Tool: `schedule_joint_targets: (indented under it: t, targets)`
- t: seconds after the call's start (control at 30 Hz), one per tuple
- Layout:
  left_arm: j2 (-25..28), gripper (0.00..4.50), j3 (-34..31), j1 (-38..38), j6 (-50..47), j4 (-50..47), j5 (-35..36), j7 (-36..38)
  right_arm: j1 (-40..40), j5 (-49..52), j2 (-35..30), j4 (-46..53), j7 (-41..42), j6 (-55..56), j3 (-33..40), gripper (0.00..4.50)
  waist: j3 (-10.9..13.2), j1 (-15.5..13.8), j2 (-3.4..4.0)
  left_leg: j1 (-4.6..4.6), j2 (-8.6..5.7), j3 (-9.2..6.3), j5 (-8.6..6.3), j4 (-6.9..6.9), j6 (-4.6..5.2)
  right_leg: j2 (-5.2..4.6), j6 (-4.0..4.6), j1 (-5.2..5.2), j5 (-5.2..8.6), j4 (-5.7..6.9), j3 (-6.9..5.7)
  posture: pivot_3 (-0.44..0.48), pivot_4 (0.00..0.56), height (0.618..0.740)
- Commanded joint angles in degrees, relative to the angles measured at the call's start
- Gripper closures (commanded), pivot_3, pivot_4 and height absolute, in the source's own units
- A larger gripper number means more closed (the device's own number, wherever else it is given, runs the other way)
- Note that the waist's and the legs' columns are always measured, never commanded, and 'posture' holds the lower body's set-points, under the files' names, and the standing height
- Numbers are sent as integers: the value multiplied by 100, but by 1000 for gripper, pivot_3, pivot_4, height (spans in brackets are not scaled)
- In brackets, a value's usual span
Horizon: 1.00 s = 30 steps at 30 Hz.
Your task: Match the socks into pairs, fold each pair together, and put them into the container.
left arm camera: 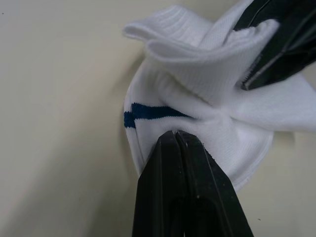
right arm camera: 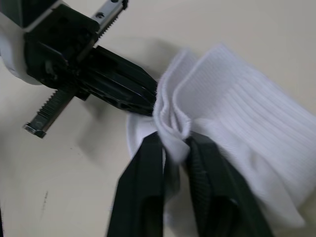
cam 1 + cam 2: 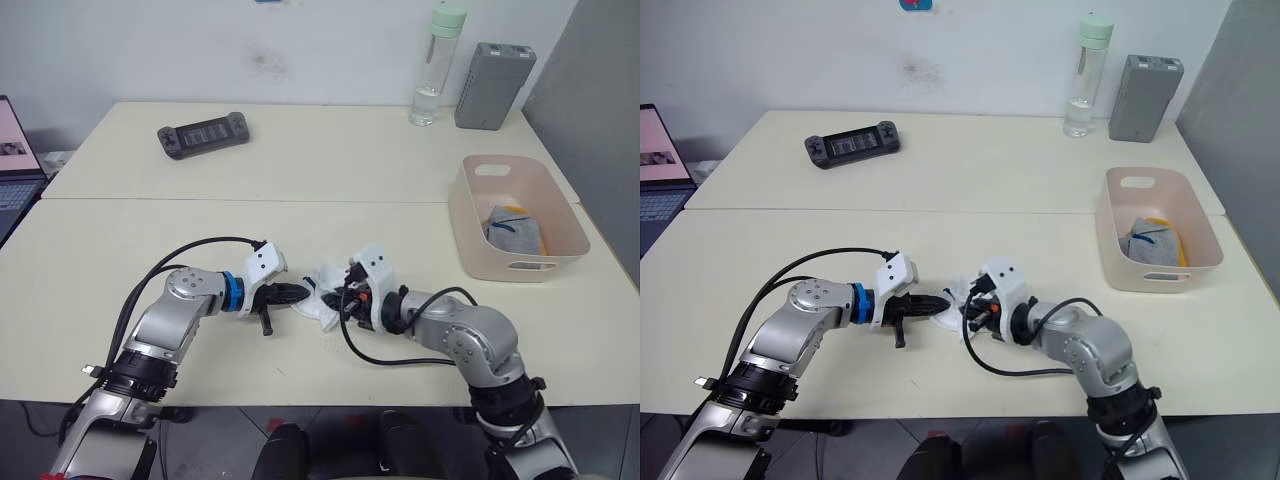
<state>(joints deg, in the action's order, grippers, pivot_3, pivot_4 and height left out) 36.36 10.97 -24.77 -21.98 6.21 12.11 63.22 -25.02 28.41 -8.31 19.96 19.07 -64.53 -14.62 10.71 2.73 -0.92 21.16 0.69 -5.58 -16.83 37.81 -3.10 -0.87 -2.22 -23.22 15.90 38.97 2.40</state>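
A bunched pair of white socks (image 3: 322,298) with a dark blue stripe (image 1: 148,112) lies near the table's front middle. My left gripper (image 3: 300,292) comes in from the left, its fingers (image 1: 168,173) pressed together and resting on top of the fabric. From the right, my right gripper (image 3: 340,296) is shut on a ribbed fold of the same socks (image 2: 247,143). The two grippers almost touch tip to tip. The pale pink container (image 3: 520,266) stands at the right, with a grey sock (image 3: 512,230) and a bit of orange sock (image 3: 518,209) inside.
A black handheld game console (image 3: 203,133) lies at the back left. At the back right stand a clear water bottle (image 3: 437,65) and a grey box (image 3: 494,85). A laptop (image 3: 14,150) shows at the left edge. A seam (image 3: 250,199) joins two tables.
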Motion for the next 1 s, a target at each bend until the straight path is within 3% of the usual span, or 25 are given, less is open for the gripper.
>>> schedule_joint_targets:
  t: [0.03, 0.17, 0.3, 0.43, 0.53, 0.67, 0.8, 1.0]
  targets:
    - [-10, 4500, -128, 51, -95, -207, 73, -88, -219, 412, 76, 505, 136, -214, 330, 2366, 0, -2, 0, 0, 0, 0, 0, 1, 0, 0, 0, 0, 0, 0, 0, 0, 150, 740]
    - [-77, 4500, -662, 101, -513, -438, 547, -327, -261, 647, -70, 984, 107, -425, 692, 953, 0, 0, 0, 6, 1, -10, 0, 0, 0, -2, 0, -1, 0, 0, -7, 0, 150, 740]
    - [-33, 4500, -1414, -22, -933, -493, 997, -700, -171, 564, -541, 1260, 131, -261, 929, 953, 0, 9, 0, 8, 1, -11, 0, 0, 0, -3, 0, -4, 0, -1, -8, 0, 150, 740]
    - [45, 4500, -1566, -237, -986, -526, 1122, -659, -44, 529, -701, 1188, 101, -51, 1065, 1901, 0, 9, 0, 7, 0, -9, 0, 0, 0, -3, 0, -4, 0, 0, -9, 0, 150, 740]
    - [153, 4500, -1059, -551, -831, -799, 1082, -87, 41, 217, -928, 854, 208, 346, 905, 2963, 0, 1, 0, 8, -1, -5, 0, 0, 0, -2, 0, -4, 0, -1, -7, 0, 150, 740]
    - [-114, 4500, -268, -875, -351, -734, 790, 349, 101, -402, -1178, 330, 373, 1033, 216, 4461, 0, -43, 0, 10, -10, 3, 0, 1, -1, -10, -1, -2, 0, -5, -4, 0, 150, 740]
    - [-281, 4500, 49, -1084, 95, -332, 553, 574, 191, -792, -1307, 185, 569, 1380, -398, 4485, 0, 15, 0, 10, -5, 6, 0, 0, -1, -5, 0, -7, 0, -3, 0, 0, 150, 740]
    - [-264, 4500, 325, -1122, 394, 198, 230, 821, 397, -675, -1468, 722, 1000, 1308, -804, 4485, 0, 50, 0, 11, -3, 0, 0, 1, 0, 0, 0, -8, 0, -2, -2, 0, 150, 740]
